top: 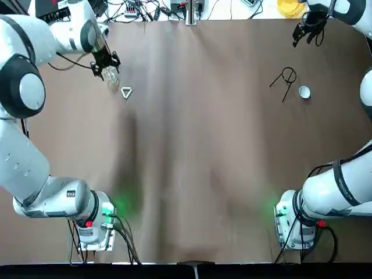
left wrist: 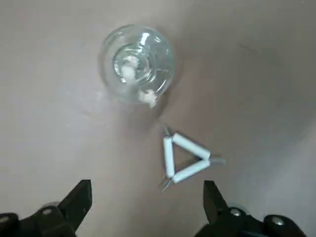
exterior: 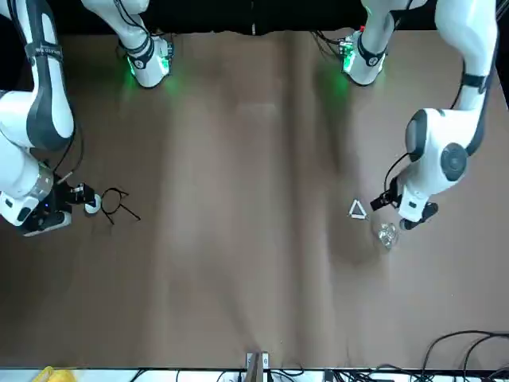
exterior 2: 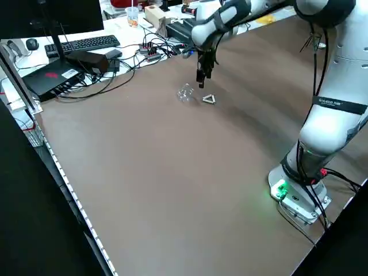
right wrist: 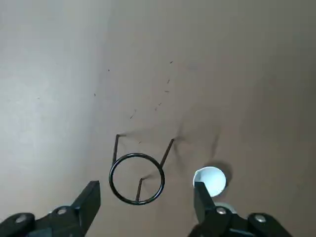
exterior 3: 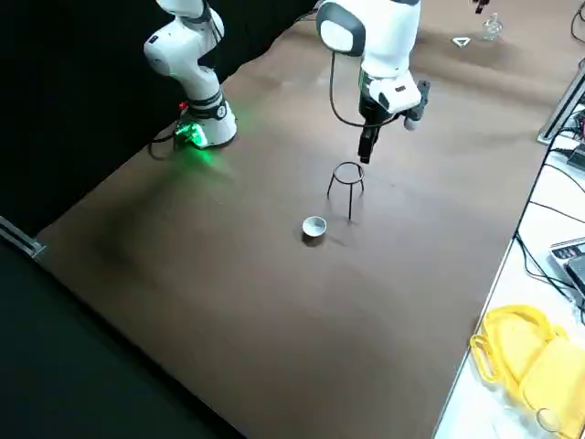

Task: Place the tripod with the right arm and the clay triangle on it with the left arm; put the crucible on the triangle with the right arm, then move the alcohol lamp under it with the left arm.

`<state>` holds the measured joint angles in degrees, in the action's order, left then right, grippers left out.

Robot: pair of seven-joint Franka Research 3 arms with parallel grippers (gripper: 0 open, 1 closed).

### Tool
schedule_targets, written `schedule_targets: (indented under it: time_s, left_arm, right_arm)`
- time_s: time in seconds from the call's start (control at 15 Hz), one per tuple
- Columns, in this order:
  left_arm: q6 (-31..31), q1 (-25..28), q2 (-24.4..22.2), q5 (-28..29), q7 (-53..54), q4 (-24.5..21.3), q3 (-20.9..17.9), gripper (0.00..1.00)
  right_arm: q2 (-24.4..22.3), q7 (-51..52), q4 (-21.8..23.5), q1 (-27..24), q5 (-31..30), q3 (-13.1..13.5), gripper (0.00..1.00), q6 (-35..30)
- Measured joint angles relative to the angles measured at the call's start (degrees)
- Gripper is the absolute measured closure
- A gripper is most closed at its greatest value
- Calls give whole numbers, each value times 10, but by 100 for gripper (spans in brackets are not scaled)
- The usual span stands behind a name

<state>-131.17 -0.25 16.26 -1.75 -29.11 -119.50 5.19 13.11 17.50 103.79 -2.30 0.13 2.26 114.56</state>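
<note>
Tripod (right wrist: 137, 156) and crucible (right wrist: 211, 180) stand apart, clay triangle (left wrist: 186, 157) and alcohol lamp (left wrist: 138, 64) likewise; all placing remains. Left gripper (left wrist: 147, 207) and right gripper (right wrist: 148, 210), over them, are spread, empty.

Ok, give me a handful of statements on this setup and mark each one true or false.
The tripod stands on its legs: true.
The crucible sits in the tripod's ring: false, it is on the table beside the tripod.
The clay triangle and the alcohol lamp lie near each other: true.
The left gripper holds the lamp: false, its fingers are open and empty.
The right gripper has its fingers open: true.
</note>
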Motion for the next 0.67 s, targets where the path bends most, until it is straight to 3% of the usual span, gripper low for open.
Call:
schedule_targets:
  time_s: [0.2,0.33,0.67]
  left_arm:
    - [-92,-11,32,0,-25,-35,0,5]
    - [-111,-14,52,0,-27,-38,0,7]
    - [-131,-14,77,0,-27,-38,0,25]
  right_arm:
    - [10,17,5,0,0,0,17,4]
    - [16,31,9,-1,0,0,19,5]
    - [38,50,34,-9,0,0,23,43]
